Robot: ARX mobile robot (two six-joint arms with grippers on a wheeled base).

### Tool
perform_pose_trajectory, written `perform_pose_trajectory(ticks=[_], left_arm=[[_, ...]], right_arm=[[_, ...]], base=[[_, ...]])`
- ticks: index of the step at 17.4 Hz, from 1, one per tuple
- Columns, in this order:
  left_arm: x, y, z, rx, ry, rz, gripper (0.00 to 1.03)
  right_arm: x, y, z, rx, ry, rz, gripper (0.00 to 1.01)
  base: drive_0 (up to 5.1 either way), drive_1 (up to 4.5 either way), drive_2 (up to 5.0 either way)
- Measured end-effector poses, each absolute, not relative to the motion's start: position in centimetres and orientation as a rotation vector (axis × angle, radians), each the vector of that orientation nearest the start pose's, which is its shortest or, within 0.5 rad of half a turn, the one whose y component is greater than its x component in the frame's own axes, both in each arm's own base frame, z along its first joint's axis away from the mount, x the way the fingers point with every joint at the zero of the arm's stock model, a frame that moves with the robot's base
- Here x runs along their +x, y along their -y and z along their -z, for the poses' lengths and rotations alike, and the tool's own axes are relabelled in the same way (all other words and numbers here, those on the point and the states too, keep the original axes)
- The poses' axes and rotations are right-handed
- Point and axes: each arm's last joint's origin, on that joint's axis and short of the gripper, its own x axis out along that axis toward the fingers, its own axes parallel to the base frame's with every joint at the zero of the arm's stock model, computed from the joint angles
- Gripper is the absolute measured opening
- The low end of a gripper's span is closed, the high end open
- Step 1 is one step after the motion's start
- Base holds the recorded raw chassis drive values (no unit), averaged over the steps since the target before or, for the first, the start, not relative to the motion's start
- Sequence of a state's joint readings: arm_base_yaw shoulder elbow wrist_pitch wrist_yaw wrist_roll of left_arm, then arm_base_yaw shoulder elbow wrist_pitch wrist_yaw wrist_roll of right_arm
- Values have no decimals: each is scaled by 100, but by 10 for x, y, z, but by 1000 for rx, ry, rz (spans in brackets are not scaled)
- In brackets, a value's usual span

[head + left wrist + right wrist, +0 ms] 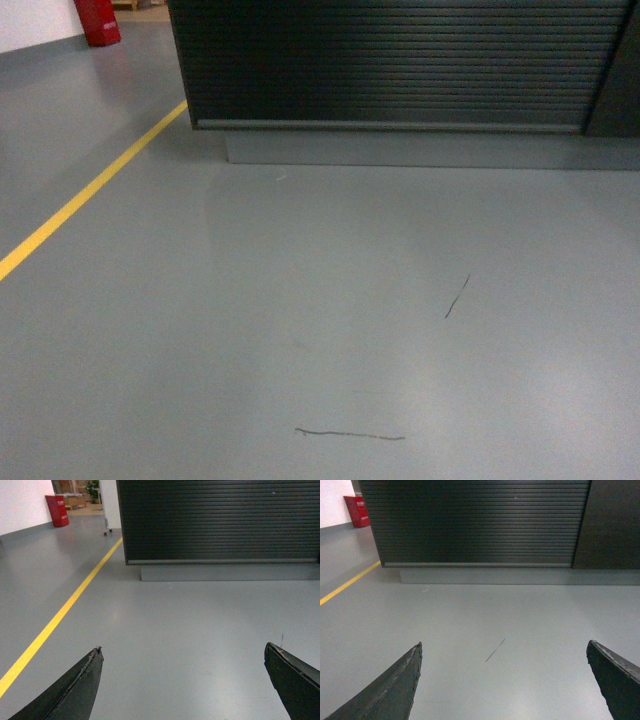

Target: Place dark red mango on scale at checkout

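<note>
Left gripper (pixel 182 657): 2 dark fingers (pixel 80 690) spread wide apart, released, nothing between them, only bare grey floor (pixel 190 630) below and ahead. Right gripper (pixel 504 652): 2 dark fingers (pixel 395 690) likewise spread wide, released, holding nothing. Checkout (pixel 400 60): black counter, only its horizontally ribbed front in view, standing well ahead of both pairs of fingers on a plain grey plinth (pixel 420 148); its top is out of view in all 3 pictures. Smooth dark panel (pixel 615 525): adjoins the ribbed front, ahead and to the right of the right fingers. Mango and scale: in no view, so their places cannot be told. Yellow line (pixel 60 615): painted on the floor, running from beside the left finger of the left gripper away toward the counter's left corner. Red box (pixel 57 510): stands against the white wall (pixel 20 502), far ahead and to the left of the left fingers. Thin dark scratch (pixel 495 649): on the floor ahead, between the right fingers. Second scratch (pixel 350 435): near the bottom of the head view.
</note>
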State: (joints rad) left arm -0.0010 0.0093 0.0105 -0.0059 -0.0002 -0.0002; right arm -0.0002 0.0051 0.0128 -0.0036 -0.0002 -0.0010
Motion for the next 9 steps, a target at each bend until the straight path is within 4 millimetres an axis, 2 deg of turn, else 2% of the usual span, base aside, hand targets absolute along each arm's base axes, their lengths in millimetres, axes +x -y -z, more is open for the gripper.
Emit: perform_pose_trajectory(ticks=[9], left_arm=[[98,0,-166,0,-1,1,98]], right_arm=[[97,0,-167,-1,5,1,98]], base=[[8,437,-421]])
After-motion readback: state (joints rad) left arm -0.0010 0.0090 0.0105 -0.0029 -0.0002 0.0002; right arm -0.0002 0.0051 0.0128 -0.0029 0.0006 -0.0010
